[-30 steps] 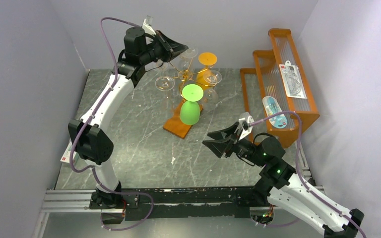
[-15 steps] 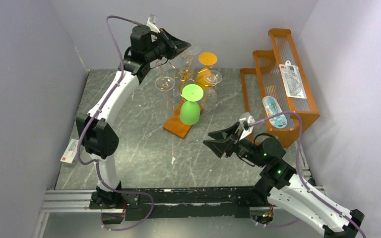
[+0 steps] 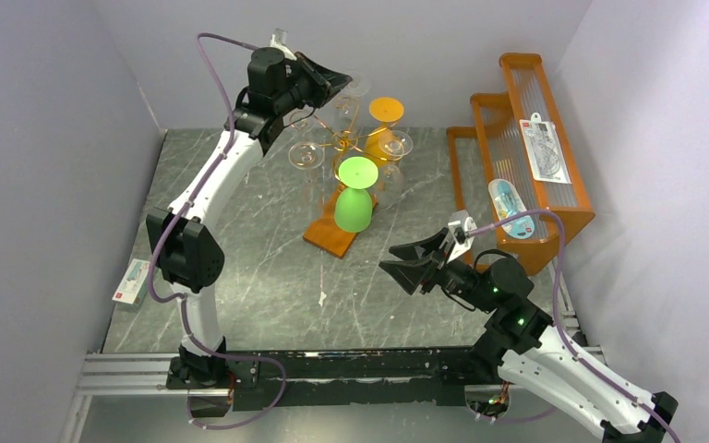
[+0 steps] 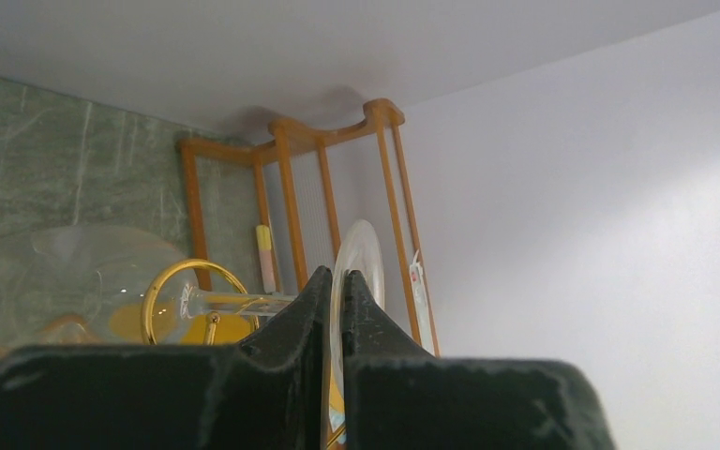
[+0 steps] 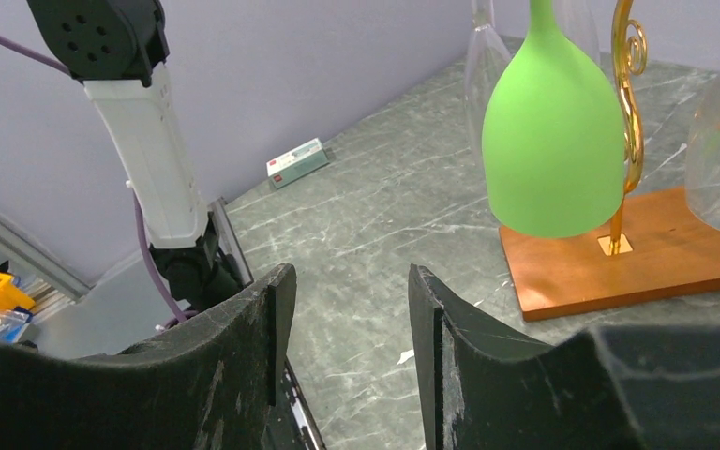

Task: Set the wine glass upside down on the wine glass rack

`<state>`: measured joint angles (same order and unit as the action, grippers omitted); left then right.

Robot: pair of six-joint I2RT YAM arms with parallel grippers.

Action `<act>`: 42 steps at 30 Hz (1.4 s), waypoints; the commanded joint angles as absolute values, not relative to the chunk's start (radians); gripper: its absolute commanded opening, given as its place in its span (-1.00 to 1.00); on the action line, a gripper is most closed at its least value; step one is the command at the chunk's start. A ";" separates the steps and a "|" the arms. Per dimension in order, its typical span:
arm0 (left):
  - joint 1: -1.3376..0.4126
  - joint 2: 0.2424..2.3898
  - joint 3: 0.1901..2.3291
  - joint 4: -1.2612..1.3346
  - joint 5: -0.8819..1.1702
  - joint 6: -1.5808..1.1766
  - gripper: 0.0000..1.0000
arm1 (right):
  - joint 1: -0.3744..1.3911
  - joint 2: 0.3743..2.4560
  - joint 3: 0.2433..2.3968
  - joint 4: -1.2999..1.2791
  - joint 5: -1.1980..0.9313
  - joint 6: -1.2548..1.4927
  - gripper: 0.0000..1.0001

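My left gripper [image 3: 337, 85] is raised at the top of the wine glass rack [image 3: 345, 140], shut on the round foot of a clear wine glass [image 3: 356, 90]. In the left wrist view the foot [image 4: 362, 251] stands edge-on, pinched between the fingers [image 4: 337, 275]. Its stem hangs upright at a gold ring of the rack [image 4: 161, 283]. A green glass [image 3: 354, 198], an orange glass [image 3: 386, 113] and three other clear ones hang upside down on the rack. My right gripper [image 3: 404, 260] is open and holds nothing, well above the table to the right of the rack's wooden base [image 3: 330, 236].
An orange stepped wooden shelf [image 3: 517, 157] with packaged items stands at the right wall. A small box [image 3: 131, 281] lies by the left wall. In the right wrist view the green glass [image 5: 553, 150] and the wooden base [image 5: 619, 267] lie ahead of the open gripper [image 5: 352, 272].
The left arm has carried the clear glass slightly toward the back wall and a little down. The right arm has barely moved.
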<state>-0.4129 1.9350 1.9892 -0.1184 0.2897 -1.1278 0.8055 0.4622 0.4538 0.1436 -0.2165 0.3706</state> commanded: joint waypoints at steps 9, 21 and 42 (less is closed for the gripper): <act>-0.419 1.912 2.026 -0.068 0.170 -1.142 -0.90 | 0.810 0.456 0.442 0.144 -0.223 0.365 0.04; -0.417 1.836 1.970 -0.147 0.033 -0.970 -0.90 | 0.810 0.477 0.439 0.172 -0.247 0.369 0.04; -0.417 1.881 2.009 -0.254 0.008 -0.911 -0.58 | 0.810 0.480 0.425 0.190 -0.236 0.387 0.04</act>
<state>-0.4229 1.8843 1.9720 -0.2775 0.0448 -0.9302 0.8055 0.4904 0.4408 0.1741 -0.2386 0.3817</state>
